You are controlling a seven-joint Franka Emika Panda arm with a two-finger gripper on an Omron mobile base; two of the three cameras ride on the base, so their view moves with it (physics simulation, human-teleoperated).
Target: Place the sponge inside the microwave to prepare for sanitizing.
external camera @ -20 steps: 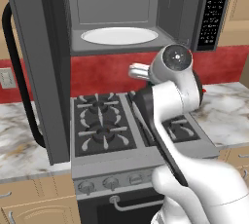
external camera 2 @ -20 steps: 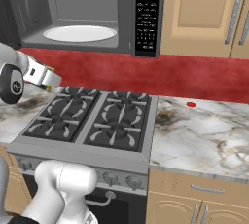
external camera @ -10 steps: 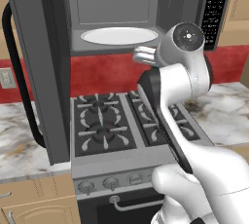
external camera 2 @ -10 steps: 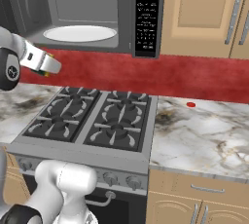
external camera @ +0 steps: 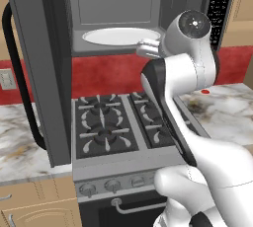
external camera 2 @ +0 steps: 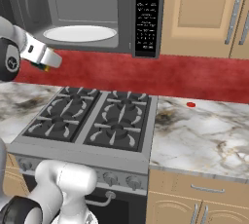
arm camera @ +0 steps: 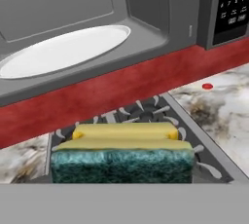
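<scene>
The claw (external camera 2: 47,64) has climbed from stove height to just below the open microwave (external camera 2: 82,13), pinching the sponge (arm camera: 121,156), with the white turntable plate (arm camera: 63,50) ahead and slightly above, so the insertion looks close.

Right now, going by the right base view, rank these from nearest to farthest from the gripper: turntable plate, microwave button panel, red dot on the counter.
1. The turntable plate, inside the open microwave, just up and right of the gripper holding the sponge.
2. The button panel, on the microwave's right side.
3. The red dot, on the marble counter right of the stove.
</scene>
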